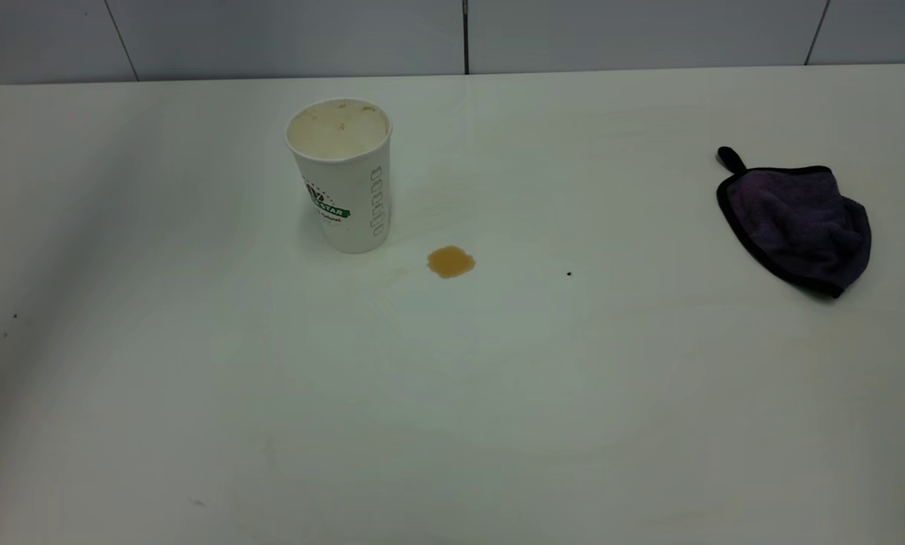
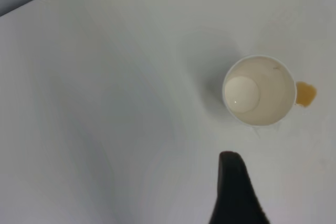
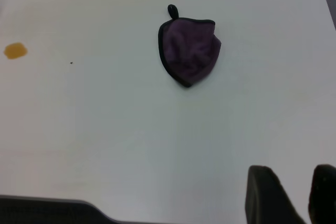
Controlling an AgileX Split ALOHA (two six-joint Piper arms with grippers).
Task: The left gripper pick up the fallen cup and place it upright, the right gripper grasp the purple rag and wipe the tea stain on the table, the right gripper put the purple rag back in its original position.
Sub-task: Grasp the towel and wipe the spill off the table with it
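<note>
The cup [image 1: 341, 172] stands upright on the table [image 1: 452, 393], left of centre, its tea-stained inside showing. The left wrist view looks down into the cup [image 2: 260, 90]. My left gripper [image 2: 287, 190] is high above and beside the cup, empty; only one dark finger [image 2: 234, 190] shows, the other lies outside the picture, so the jaws stand wide. The tea stain [image 1: 451, 261] lies just right of the cup's base. The purple rag [image 1: 799, 218] lies crumpled at the right. My right gripper [image 3: 294, 179] hangs well short of the rag [image 3: 189, 51], slightly open and empty. Neither arm shows in the exterior view.
A tiny black speck [image 1: 569, 273] sits right of the stain. Faint yellowish smears [image 1: 392, 276] surround the stain. A tiled wall [image 1: 452, 34] runs behind the table's far edge. The table's near edge [image 3: 52, 203] shows in the right wrist view.
</note>
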